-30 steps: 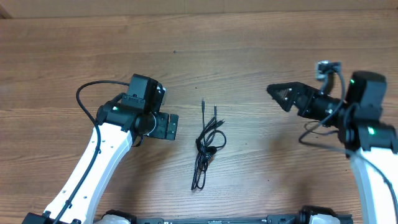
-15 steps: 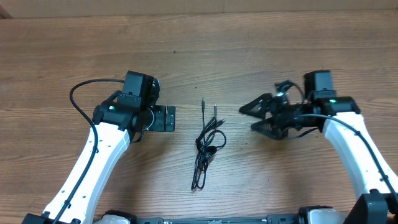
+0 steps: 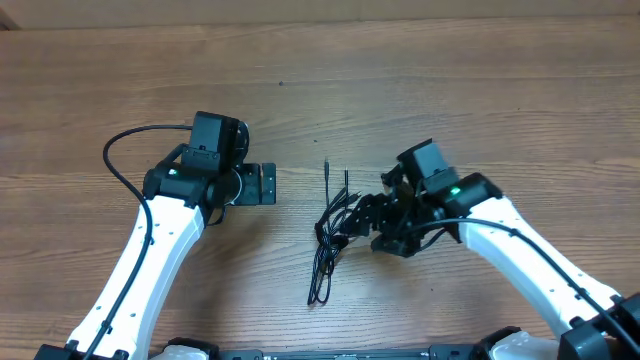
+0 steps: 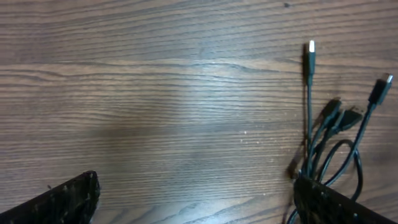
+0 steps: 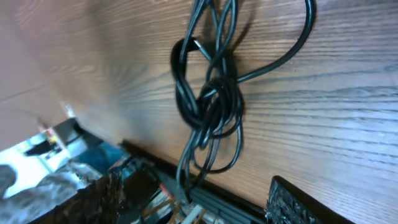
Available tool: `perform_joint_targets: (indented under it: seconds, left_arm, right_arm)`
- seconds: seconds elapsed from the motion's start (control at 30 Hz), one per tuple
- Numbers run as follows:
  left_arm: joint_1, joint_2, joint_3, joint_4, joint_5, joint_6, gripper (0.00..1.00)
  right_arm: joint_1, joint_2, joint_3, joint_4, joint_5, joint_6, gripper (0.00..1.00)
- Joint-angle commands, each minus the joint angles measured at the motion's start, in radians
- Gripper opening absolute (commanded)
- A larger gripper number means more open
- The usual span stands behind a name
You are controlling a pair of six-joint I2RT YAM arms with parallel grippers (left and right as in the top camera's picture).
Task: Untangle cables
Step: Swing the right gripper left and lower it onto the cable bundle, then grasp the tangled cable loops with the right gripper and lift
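The cables are thin black cords knotted together in the middle of the wooden table, with slim plug tips pointing away from me. My right gripper is open, its fingers right at the bundle's right side. In the right wrist view the knot lies just ahead of the open jaws. My left gripper is open and empty, left of the cables and apart from them. In the left wrist view the plug ends fan out by the right finger, with the jaws wide apart.
Bare wooden table extends around the bundle. The table's front edge and a black rail show below the knot in the right wrist view. The left arm's own thick black wire loops at the left.
My right arm has swung in from the right and now has its open fingers at the cable bundle. My left gripper has drawn back slightly to the left. The cables lie about as before.
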Motion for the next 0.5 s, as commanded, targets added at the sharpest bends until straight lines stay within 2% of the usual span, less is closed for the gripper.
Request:
perform_joint_targets:
  seconds: [0.0, 0.3, 0.47]
  left_arm:
    - [0.017, 0.000, 0.022, 0.000, -0.017, -0.022, 1.00]
    - [0.017, 0.000, 0.022, 0.000, -0.016, -0.029, 1.00]
    - [0.017, 0.000, 0.022, -0.006, -0.010, -0.036, 1.00]
  right_arm:
    - [0.047, -0.001, -0.031, 0.038, 0.125, 0.174, 0.74]
    - [0.116, 0.000, -0.045, 0.091, 0.222, 0.284, 0.70]
    - [0.137, 0.000, -0.045, 0.108, 0.237, 0.288, 0.66]
